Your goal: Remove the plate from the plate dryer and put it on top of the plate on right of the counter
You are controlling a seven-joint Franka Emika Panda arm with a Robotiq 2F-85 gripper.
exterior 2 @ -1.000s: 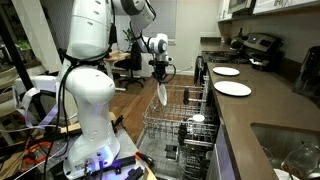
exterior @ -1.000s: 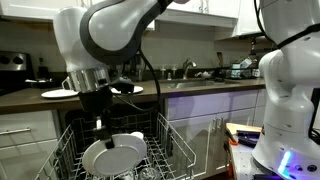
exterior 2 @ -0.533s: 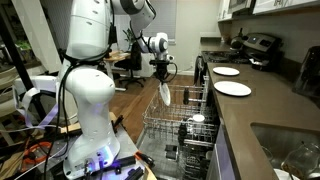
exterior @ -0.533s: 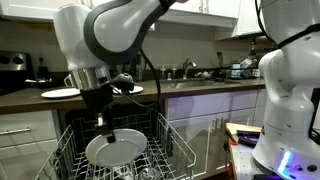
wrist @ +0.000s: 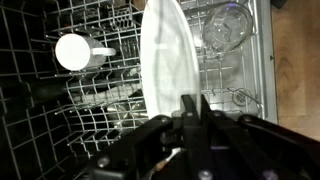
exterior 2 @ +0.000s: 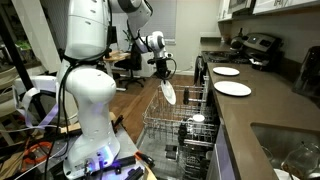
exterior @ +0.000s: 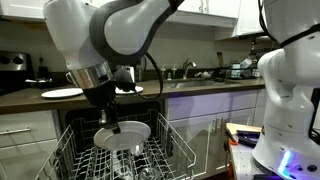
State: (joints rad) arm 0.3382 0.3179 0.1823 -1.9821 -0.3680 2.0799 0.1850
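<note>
The gripper [wrist: 192, 100] is clamped narrow on the plate [wrist: 165, 60], pinching its rim at six o'clock in the wrist view. The plate hangs tilted over the plate dryer [exterior: 172, 146], just under the gripper in both exterior views. Below in the rack, a white cup [wrist: 72, 52] lies at ten o'clock of the plate and a clear glass [wrist: 228, 28] at two o'clock. On the counter [exterior 2: 262, 112], the smaller-looking plate [exterior 2: 225, 71] sits at twelve o'clock of a wider plate [exterior 2: 233, 89].
</note>
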